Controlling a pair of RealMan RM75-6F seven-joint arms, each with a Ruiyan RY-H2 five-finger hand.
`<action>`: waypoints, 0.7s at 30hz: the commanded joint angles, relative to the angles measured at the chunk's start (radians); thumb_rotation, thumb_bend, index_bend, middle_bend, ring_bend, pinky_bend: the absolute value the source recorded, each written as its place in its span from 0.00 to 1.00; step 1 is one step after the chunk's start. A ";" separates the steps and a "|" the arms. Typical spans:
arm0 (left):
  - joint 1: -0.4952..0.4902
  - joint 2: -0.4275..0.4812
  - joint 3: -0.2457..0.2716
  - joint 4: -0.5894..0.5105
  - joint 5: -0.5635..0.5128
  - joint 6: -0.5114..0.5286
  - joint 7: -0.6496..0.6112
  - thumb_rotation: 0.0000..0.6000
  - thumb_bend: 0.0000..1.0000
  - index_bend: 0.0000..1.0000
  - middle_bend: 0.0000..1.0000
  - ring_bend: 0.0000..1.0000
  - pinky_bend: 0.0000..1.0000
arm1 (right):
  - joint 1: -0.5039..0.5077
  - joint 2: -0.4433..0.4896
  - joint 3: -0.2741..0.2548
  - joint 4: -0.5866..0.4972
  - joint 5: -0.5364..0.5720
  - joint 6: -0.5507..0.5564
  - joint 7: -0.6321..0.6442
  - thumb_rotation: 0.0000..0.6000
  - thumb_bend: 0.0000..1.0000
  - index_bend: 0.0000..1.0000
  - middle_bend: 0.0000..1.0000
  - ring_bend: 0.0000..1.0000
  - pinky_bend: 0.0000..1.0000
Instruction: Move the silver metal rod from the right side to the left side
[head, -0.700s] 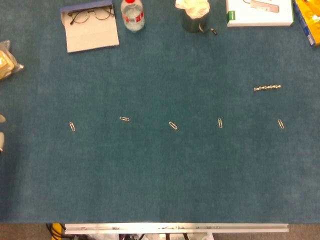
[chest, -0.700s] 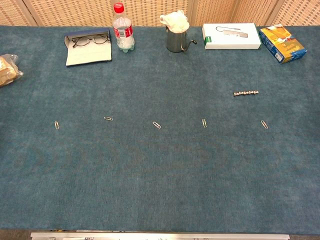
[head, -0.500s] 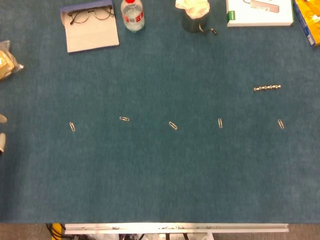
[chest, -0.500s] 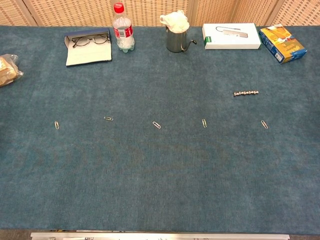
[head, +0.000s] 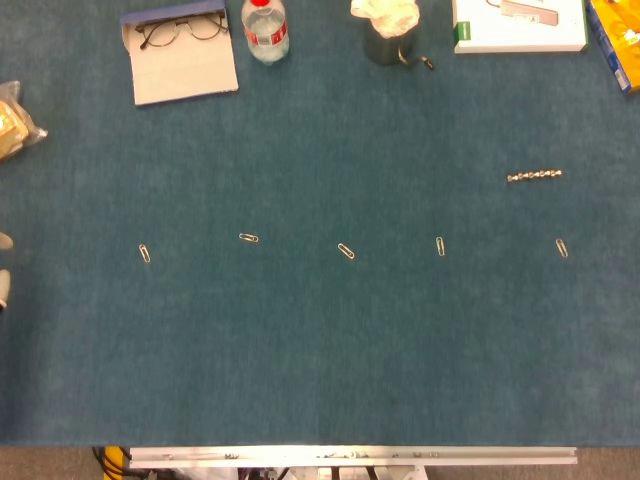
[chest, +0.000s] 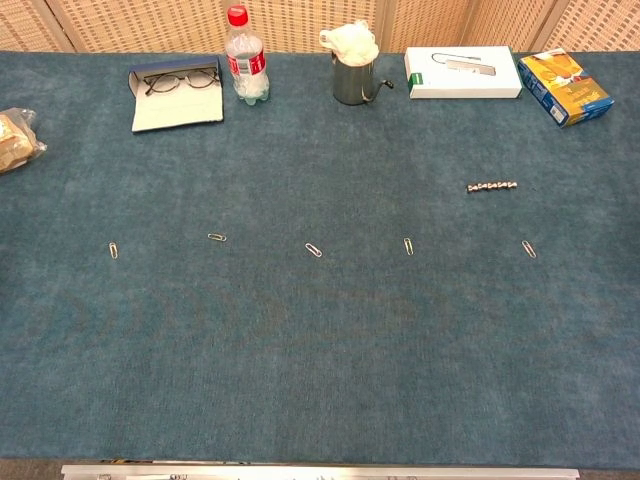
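The beaded silver metal rod (head: 534, 176) lies alone on the blue-carpeted counter (head: 320, 340), right side; left hand (head: 3, 270) barely peeks in, grip unreadable.

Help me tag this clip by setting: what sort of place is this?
Probably a lab or office test table: blue felt cover, paper clips spaced in a row, a silver metal rod, woven screen panels behind.

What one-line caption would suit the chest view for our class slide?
Silver metal rod lies untouched on the right of the blue table, behind a row of paper clips; no robot hand in sight.
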 joint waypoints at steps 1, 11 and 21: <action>0.000 -0.002 0.001 0.004 -0.001 -0.003 -0.003 1.00 0.41 0.38 0.26 0.12 0.13 | 0.013 -0.005 0.007 0.006 0.016 -0.021 -0.015 1.00 0.24 0.44 0.23 0.13 0.18; -0.005 -0.014 0.004 0.030 -0.008 -0.024 -0.024 1.00 0.41 0.38 0.26 0.12 0.13 | 0.076 -0.014 0.028 0.027 0.090 -0.147 -0.087 1.00 0.24 0.44 0.14 0.03 0.10; -0.012 -0.022 0.001 0.062 -0.016 -0.043 -0.059 1.00 0.41 0.38 0.26 0.13 0.13 | 0.147 -0.070 0.058 0.085 0.163 -0.244 -0.156 1.00 0.25 0.48 0.10 0.00 0.09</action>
